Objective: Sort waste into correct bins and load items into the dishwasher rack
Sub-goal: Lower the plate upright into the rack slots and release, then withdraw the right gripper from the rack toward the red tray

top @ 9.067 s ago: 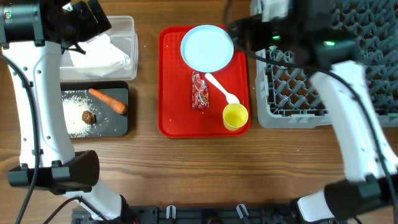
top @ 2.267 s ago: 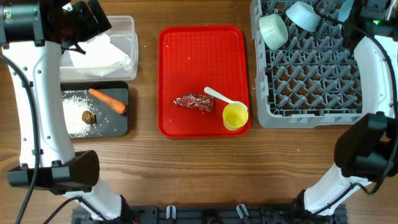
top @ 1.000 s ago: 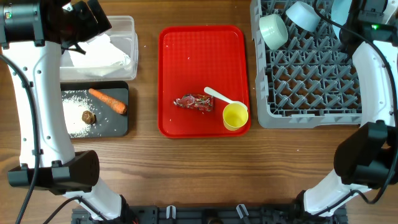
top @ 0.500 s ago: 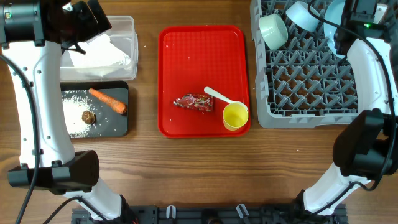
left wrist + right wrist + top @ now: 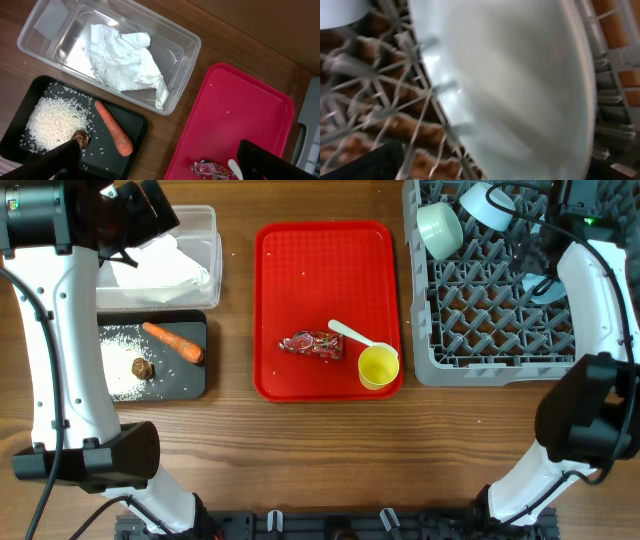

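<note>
The pale-blue plate (image 5: 541,285) lies tilted among the pegs of the grey dishwasher rack (image 5: 480,330), partly under my right arm. It fills the right wrist view as a blurred plate (image 5: 520,75), and my right gripper (image 5: 495,170) stands open above it, holding nothing. Two bowls (image 5: 440,228) (image 5: 487,205) rest at the rack's back. The red wrapper (image 5: 312,345), white spoon (image 5: 353,334) and yellow cup (image 5: 378,366) lie on the red tray (image 5: 300,270). My left gripper (image 5: 160,162) hangs open and empty, high over the clear tub.
The clear tub (image 5: 205,240) holds the crumpled napkin (image 5: 127,62). The black tray (image 5: 130,120) holds the carrot (image 5: 114,128), the brown lump (image 5: 80,137) and rice (image 5: 50,122). Bare wood runs along the table's front.
My right gripper opened and let go of the plate. The plate dropped from the rack's back right corner down among the pegs. The left arm has not moved.
</note>
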